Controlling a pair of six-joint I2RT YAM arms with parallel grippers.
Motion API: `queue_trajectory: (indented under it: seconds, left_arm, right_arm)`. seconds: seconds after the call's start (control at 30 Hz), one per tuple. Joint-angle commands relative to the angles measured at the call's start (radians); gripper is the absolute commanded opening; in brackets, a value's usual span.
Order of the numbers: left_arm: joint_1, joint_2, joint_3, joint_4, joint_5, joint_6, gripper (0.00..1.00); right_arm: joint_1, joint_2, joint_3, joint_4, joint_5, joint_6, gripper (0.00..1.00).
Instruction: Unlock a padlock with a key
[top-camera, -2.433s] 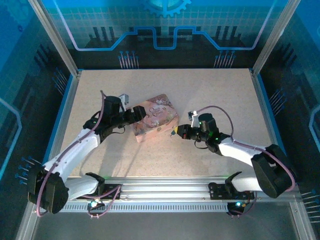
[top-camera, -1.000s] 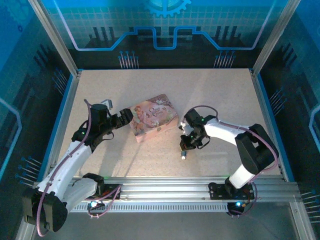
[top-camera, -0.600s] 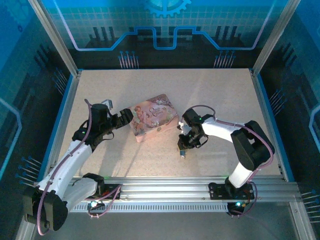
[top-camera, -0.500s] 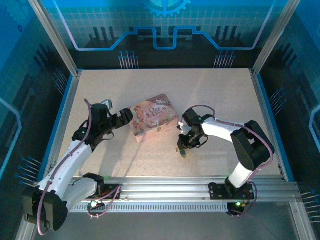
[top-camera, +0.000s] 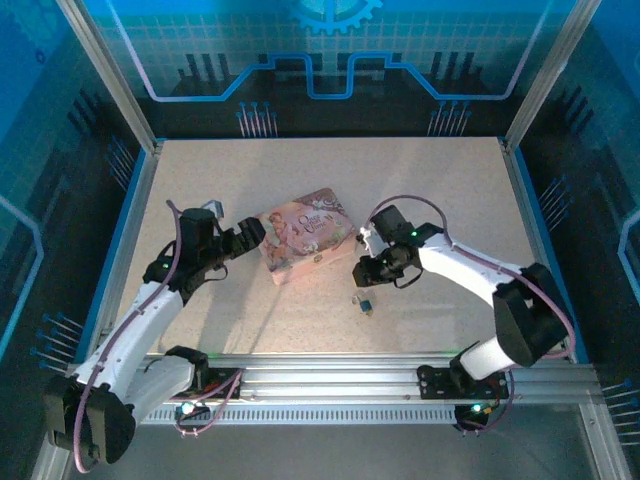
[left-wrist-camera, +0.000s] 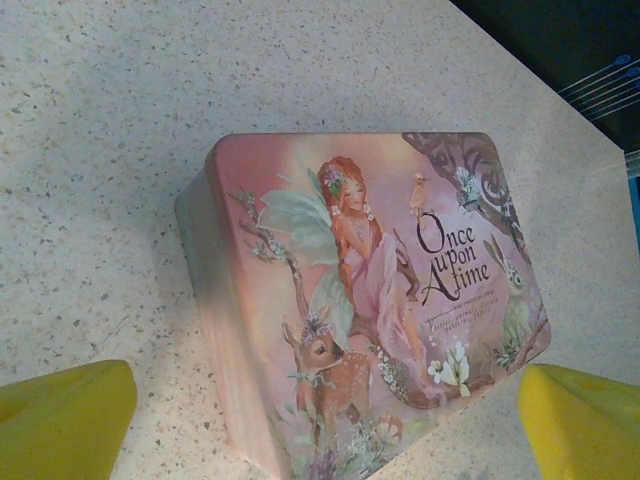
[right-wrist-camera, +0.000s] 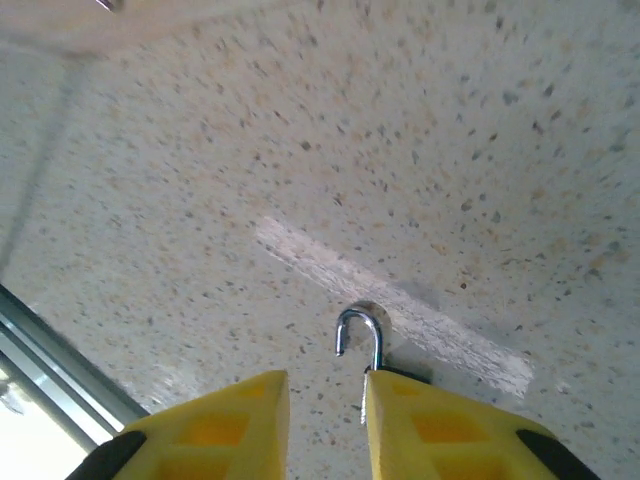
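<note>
Yellow-fingered, eased the right gripper (right-wrist-camera: 322, 395) from shut to slightly parted and lifted it empty off the padlock (top-camera: 365, 305), left on the table (top-camera: 430, 190) near the tin (top-camera: 305, 235), shackle hooked open, likely unlocked; kept the left gripper (top-camera: 250, 233) wide, empty.

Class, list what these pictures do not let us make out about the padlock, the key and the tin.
1. Padlock body, right wrist view: mostly hidden behind a finger of the right gripper; its shackle shows, open.
2. Key, top external view: too small to tell apart from the padlock on the table.
3. Tin, left wrist view: near end cut off by the bottom edge.
</note>
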Motion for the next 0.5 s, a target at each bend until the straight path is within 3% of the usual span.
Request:
queue_trajectory:
  seconds: [0.0,0.3,0.47]
  left_arm:
    - [0.011,-0.037,0.033,-0.029,0.01,-0.02,0.99]
    - [0.016,-0.058,0.086,-0.045,-0.011,-0.026,0.99]
    - [0.018,-0.057,0.106,-0.045,-0.032,-0.028,0.99]
  right_arm:
    - [0.005,-0.088,0.025,-0.036,0.045,-0.032,0.36]
    - [-0.066,-0.354,0.003,-0.044,0.144,-0.103,0.52]
    - [-0.153,-0.501,-0.06,0.009,0.119,-0.098,0.6]
